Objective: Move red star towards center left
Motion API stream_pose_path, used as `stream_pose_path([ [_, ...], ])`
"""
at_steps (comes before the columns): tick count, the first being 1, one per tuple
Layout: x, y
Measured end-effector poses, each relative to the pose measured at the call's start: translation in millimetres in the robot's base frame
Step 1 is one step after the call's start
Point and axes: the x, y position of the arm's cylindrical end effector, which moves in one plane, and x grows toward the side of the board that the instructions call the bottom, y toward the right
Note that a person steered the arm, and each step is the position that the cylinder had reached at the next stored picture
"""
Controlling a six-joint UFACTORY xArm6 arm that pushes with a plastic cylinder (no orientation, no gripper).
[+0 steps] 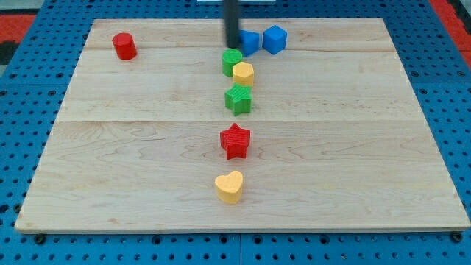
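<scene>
Tip [232, 44] empty, near top blocks; red star [235, 140] flat, five-pointed, mid-board.

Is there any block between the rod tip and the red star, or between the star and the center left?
Yes. Below my tip, the green cylinder, yellow block and green star line up before the red star. Nothing visible stands to the view's left of it.

My wooden board [132, 147] carries red star [235, 140], yellow heart [229, 186], green star [238, 99], yellow block [243, 73], green block [231, 60], red cylinder [124, 46], two blue blocks [274, 38]
</scene>
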Motion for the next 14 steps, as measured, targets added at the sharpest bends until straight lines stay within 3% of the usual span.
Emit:
stream_pose_path([
  [1,53,32],
  [3,197,-45],
  [5,239,-3],
  [6,259,-51],
  [7,267,-105],
  [8,284,-87],
  [9,288,-167],
  [10,251,-224],
  [12,280,-276],
  [14,198,-267],
])
